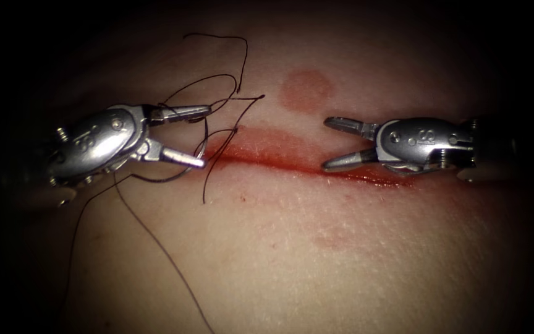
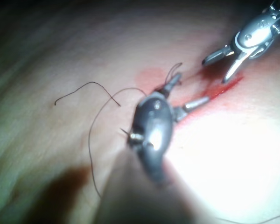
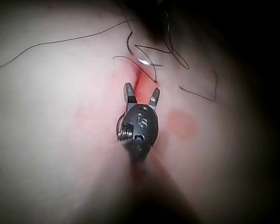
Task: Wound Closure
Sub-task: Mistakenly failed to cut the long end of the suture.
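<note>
The cut [image 1: 316,166] runs across the tissue [image 1: 316,260], lined with red fluid [image 1: 261,147]. My left tool [image 1: 205,137] sits at the cut's left end, jaws open and holding nothing. Dark thread [image 1: 244,59] loops and crosses the tissue around those jaws, and a long strand [image 1: 154,238] trails toward the front. A thin arc between the left jaws may be needle or thread; I cannot tell. My right tool [image 1: 327,143] hovers over the cut's right half, jaws open and empty. The left wrist view holds the left tool [image 2: 191,88] and the right tool [image 2: 216,70]. The right tool [image 3: 142,89] faces thread loops [image 3: 149,51].
A round pink stain [image 1: 306,89] marks the tissue behind the cut, and a fainter one [image 1: 332,238] lies in front of it. A loose thread end [image 2: 84,86] curls on the tissue beside the left tool.
</note>
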Robot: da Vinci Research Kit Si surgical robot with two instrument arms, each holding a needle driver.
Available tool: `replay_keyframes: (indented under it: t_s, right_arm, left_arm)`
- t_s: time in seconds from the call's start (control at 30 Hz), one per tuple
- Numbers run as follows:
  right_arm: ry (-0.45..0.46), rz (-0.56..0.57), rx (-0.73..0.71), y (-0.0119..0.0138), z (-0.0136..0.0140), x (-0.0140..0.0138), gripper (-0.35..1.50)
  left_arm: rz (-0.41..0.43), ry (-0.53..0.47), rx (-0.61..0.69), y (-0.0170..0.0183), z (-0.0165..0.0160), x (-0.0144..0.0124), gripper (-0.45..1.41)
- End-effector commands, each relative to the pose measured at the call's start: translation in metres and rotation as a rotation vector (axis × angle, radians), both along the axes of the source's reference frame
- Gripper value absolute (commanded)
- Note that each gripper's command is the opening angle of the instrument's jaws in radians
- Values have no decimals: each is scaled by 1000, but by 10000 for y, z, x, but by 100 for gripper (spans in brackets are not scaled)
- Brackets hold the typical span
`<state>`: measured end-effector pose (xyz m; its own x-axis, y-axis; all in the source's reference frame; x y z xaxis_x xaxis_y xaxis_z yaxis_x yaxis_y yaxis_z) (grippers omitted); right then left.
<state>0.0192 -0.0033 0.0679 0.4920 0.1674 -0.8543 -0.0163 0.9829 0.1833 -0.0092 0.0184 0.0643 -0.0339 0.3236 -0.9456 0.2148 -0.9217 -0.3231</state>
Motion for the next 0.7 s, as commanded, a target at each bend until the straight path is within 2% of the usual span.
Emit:
replay_keyframes:
  t_s: [0.03, 0.3, 0.37, 0.4, 0.5, 0.6, 0.7]
  right_arm:
    - [1, 0, 2, -4, 7, 6, 140]
    - [1, 0, 2, -4, 7, 6, 140]
    - [-7, 19, 18, -5, 8, 9, 130]
    - [0, -5, -17, -10, 12, 15, 135]
    - [35, -55, -37, -19, 17, 21, 133]
    - [13, -14, 69, -19, 23, 19, 130]
    - [-7, -5, 64, -16, 27, 17, 130]
  left_arm:
    - [1, -2, 0, -1, 6, -6, 56]
    - [1, -2, 0, -1, 6, -6, 56]
    - [1, -2, 0, -1, 6, -6, 56]
    - [1, -2, 0, -1, 6, -6, 56]
    - [1, -2, 0, -1, 6, -6, 56]
    - [1, -2, 0, -1, 6, -6, 56]
    - [3, -4, 0, -1, 6, -6, 55]
